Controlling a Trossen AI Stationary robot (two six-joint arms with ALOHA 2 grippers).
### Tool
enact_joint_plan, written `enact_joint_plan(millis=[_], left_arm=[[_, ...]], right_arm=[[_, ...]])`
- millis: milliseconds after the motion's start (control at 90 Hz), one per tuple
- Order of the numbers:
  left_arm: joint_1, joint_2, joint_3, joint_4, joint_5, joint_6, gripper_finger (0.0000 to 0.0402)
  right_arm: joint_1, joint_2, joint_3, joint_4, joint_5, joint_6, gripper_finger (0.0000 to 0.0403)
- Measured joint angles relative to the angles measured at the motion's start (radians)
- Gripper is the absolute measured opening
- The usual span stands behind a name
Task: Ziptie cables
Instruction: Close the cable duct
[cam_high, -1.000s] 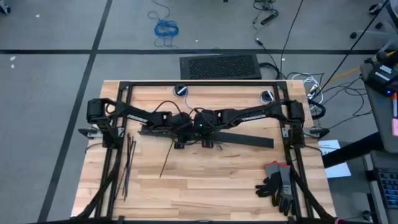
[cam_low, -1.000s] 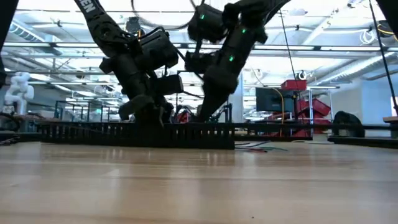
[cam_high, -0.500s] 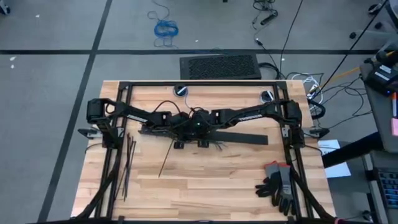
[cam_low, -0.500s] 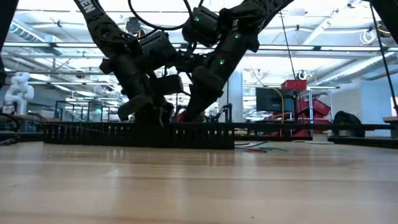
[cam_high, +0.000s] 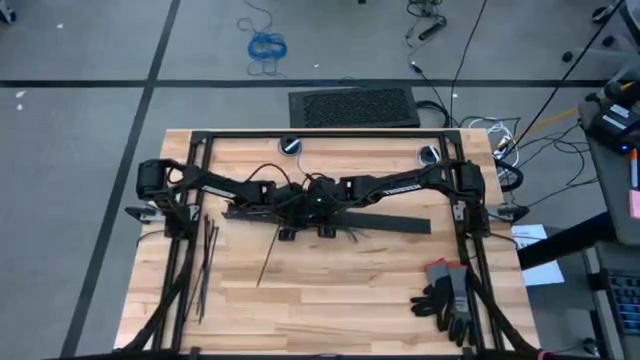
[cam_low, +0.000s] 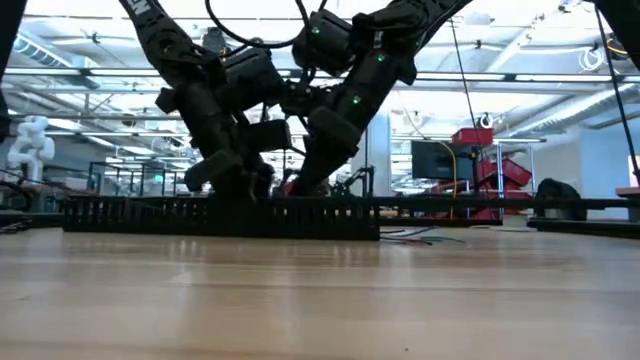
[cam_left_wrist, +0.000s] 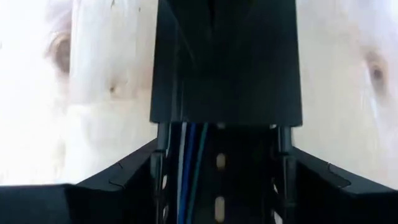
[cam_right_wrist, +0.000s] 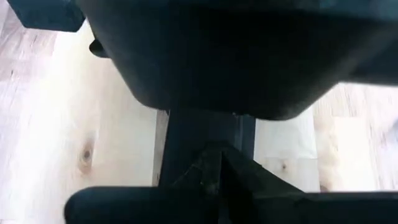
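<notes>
Several thin blue, pale cables (cam_left_wrist: 188, 163) inside black bar (cam_left_wrist: 225, 74)

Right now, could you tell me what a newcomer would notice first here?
Both dark arms meet over the table's middle, the left gripper and right gripper close together above the long black bar. The zipties lie near the left edge, and the gloves at the right.

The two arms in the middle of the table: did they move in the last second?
Yes. The grippers shifted only slightly, and they still meet over the long black bar. The zipties and gloves stayed put.
</notes>
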Motion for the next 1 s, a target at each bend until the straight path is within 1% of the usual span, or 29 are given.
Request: enact_joint_plan(millis=[122, 244, 422, 733, 889, 1000], left_arm=[[0.001, -0.055, -0.002, -0.091, -0.029, -0.005, 0.0275], [0.001, -0.103, -0.008, -0.196, -0.075, -0.045, 0.0275], [0.005, -0.120, -0.070, -0.201, -0.103, -0.057, 0.0276], [0.013, -0.118, -0.152, -0.038, -0.104, -0.053, 0.0276], [0.014, -0.118, -0.182, 0.051, -0.097, -0.055, 0.0276], [0.014, -0.105, -0.186, 0.110, -0.095, -0.070, 0.0276]], right_arm=[[0.004, 0.000, 0.001, 0.012, 0.002, -0.006, 0.0000], [0.013, 0.000, -0.001, 0.041, 0.013, -0.015, 0.0000], [0.018, -0.003, -0.001, 0.058, 0.013, -0.018, 0.0000], [0.018, -0.005, -0.003, 0.071, 0.007, -0.030, 0.0000], [0.018, -0.031, -0.008, 0.105, 0.012, -0.048, 0.0000], [0.021, -0.062, -0.010, 0.130, -0.003, -0.056, 0.0000]])
